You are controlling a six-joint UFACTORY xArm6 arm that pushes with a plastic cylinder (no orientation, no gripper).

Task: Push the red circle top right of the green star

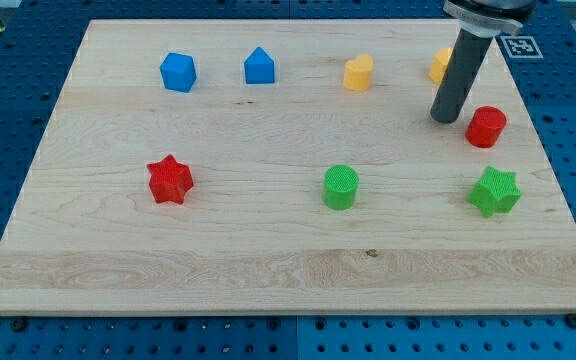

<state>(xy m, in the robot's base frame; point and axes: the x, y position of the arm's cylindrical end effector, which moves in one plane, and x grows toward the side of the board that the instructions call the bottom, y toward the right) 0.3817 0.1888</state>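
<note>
my tip (446, 119) left of red circle (486, 127)

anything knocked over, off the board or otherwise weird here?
Nothing stands out. All blocks sit flat on the board. My tip is just left of the red circle, which lies above the green star. One yellow block is partly hidden behind the rod.

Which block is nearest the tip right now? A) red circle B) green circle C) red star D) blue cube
A: my tip sits just to the view's left of the red circle, a small gap between them, while the red star, green circle and blue cube lie much farther off toward the view's left.
</note>
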